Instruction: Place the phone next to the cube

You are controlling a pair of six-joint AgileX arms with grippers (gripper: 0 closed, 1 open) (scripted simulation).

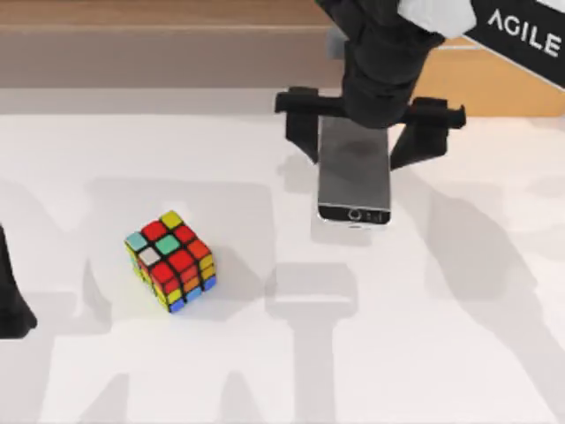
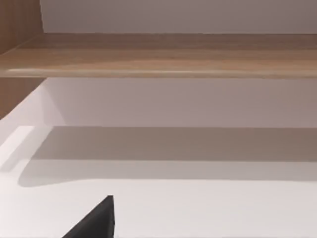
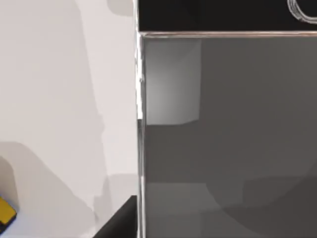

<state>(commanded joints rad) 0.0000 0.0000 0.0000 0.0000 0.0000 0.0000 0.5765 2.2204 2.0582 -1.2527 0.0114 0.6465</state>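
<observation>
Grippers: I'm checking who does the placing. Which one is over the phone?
The right gripper, its fingers closed on the phone. The left arm sits at the table's left edge.

My right gripper is hanging at the table's far middle, fingers closed on the phone; left arm is sitting parked at left edge

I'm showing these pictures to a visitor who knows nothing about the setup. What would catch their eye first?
The brightly stickered puzzle cube on the white table, left of centre in the top view. Next, the right gripper holding the grey-silver phone toward the table's far side, its fingers closed on either side. The left arm sits parked at the left edge.
</observation>
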